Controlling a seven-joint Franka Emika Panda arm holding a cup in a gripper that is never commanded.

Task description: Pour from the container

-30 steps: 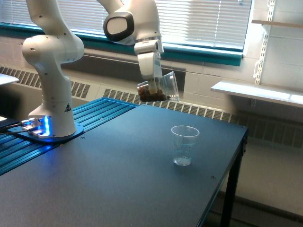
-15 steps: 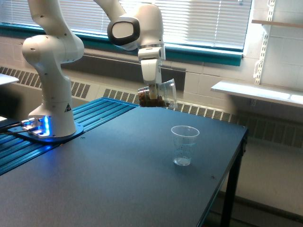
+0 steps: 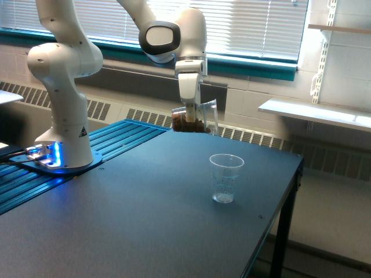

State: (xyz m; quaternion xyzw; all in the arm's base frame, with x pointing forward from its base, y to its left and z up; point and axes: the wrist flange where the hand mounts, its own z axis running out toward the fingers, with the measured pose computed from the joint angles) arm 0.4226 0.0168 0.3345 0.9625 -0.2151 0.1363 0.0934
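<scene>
One white robot arm's gripper point(image 3: 189, 113) clamps its fingers on the clear, wide, straight-walled plastic container point(image 3: 195, 117), tipped sideways with brown bits inside. It hangs above the dark table point(image 3: 116, 220), up and toward the exterior view's left of the small clear tapered cup point(image 3: 225, 178).

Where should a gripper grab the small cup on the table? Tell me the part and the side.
Grip the cup around its upper wall, coming in level from the side. It stands upright, mouth open, tapering downward, with bare table all round. A side pinch seems safest.
</scene>
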